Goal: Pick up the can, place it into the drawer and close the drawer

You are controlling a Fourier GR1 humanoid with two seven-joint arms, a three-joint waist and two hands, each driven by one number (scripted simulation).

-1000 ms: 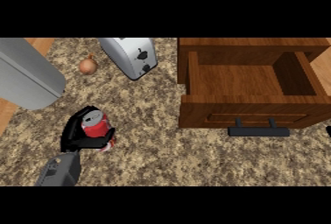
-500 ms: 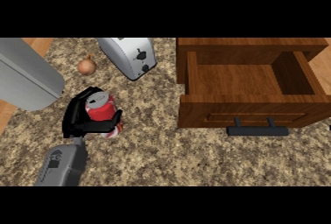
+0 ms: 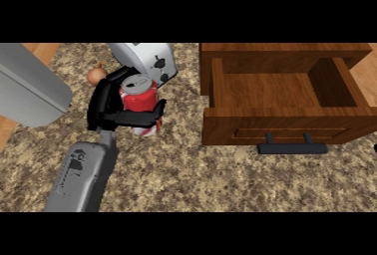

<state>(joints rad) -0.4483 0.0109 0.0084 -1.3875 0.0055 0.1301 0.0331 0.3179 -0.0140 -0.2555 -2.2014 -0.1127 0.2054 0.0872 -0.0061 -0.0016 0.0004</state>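
One hand matters: your left hand (image 3: 110, 112) is curled round the red can (image 3: 140, 99), held above the counter (image 3: 221, 179) at nine o'clock. Its long axis runs near upright, top toward you. Toaster (image 3: 151, 60) just behind could snag it; the open drawer (image 3: 283, 92) front wall could clip it.

Speckled stone counter (image 3: 221, 174), polished wood drawer (image 3: 283, 89), shiny metal toaster (image 3: 151, 60).
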